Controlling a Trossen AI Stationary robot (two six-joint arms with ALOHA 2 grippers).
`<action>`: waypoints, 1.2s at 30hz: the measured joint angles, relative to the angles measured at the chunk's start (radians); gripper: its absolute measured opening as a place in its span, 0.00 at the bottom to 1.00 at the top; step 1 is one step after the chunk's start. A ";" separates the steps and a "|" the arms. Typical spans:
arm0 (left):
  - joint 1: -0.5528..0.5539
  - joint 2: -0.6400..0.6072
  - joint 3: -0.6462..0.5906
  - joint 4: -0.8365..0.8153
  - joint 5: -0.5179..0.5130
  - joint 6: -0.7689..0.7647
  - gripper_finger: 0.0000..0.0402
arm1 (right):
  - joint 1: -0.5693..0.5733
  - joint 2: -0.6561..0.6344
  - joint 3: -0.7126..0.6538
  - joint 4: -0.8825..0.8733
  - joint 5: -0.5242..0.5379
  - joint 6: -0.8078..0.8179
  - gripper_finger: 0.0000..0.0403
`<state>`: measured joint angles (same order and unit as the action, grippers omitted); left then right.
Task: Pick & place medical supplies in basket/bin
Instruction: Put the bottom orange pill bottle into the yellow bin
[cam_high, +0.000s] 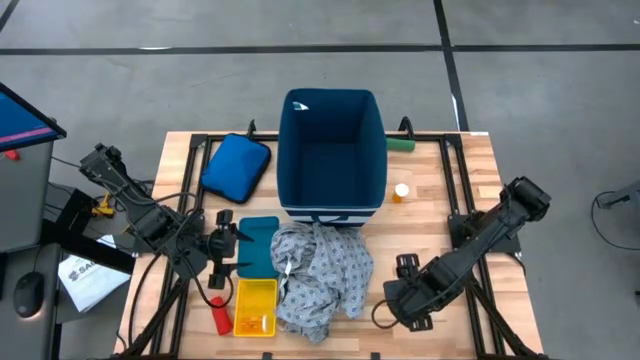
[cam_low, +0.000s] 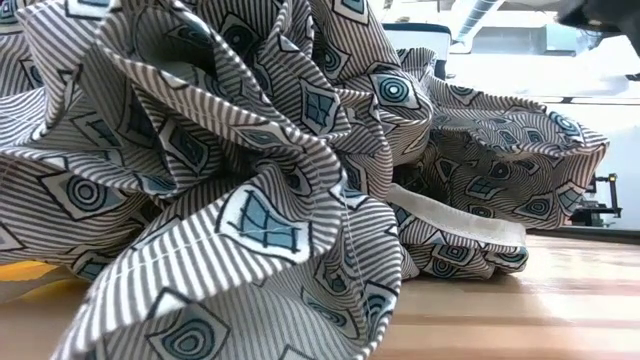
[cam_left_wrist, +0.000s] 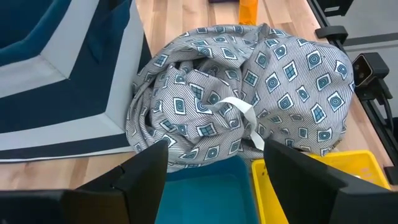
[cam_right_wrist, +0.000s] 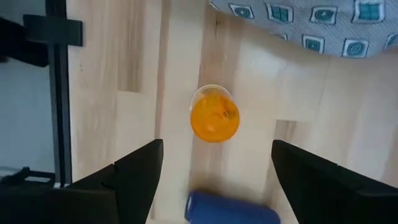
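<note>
**Grey gown heaped in front of the bin, both hands apart and empty**

Grey patterned cloth, the gown (cam_high: 320, 280), lies crumpled on the wooden table (cam_high: 430, 215) just in front of the navy-blue bin (cam_high: 332, 150), touching its white-striped base. A white tie strip crosses the folds in the left wrist view. In the low view the gown fills nearly the whole picture, so little else can be made out there.

On the gown's left edge sit a teal tray (cam_high: 259, 243) and, nearer the table's front, a yellow tray (cam_high: 255, 307) with small orange items in it; a red cylinder (cam_high: 220, 316) lies just beside the yellow tray. The blue padded pouch (cam_high: 236, 166) rests to the left of the bin. A green cylinder (cam_high: 402, 144) lies by the bin's right rear corner, and a white-capped orange bottle (cam_high: 401, 190) stands to the right of the bin, apart from it.

The left hand (cam_high: 238, 252) hovers at the teal tray's edge, facing the gown, its fingers (cam_left_wrist: 146, 168) spread and holding nothing. The right hand (cam_high: 405, 268) is above the table to the right of the gown, fingers (cam_right_wrist: 140, 165) wide apart and empty. Its wrist view looks down on an orange pill bottle (cam_right_wrist: 214, 114) seen end-on, with what seems to be a dark-blue cylinder (cam_right_wrist: 231, 208) near it, partly cut off by the picture's edge.
</note>
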<state>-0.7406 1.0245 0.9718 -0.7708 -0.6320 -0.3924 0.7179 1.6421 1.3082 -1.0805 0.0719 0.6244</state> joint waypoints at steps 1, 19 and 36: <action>0.000 0.000 0.000 0.000 -0.001 -0.001 0.63 | 0.004 0.000 -0.005 0.004 0.000 0.010 0.74; 0.002 0.000 0.000 0.000 -0.024 -0.011 0.63 | 0.015 0.000 -0.158 0.166 0.007 0.016 0.74; 0.002 0.000 0.000 0.001 -0.023 -0.035 0.63 | 0.010 0.000 -0.250 0.312 0.043 0.039 0.74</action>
<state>-0.7383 1.0245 0.9714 -0.7700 -0.6552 -0.4274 0.7279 1.6421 1.0581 -0.7685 0.1148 0.6630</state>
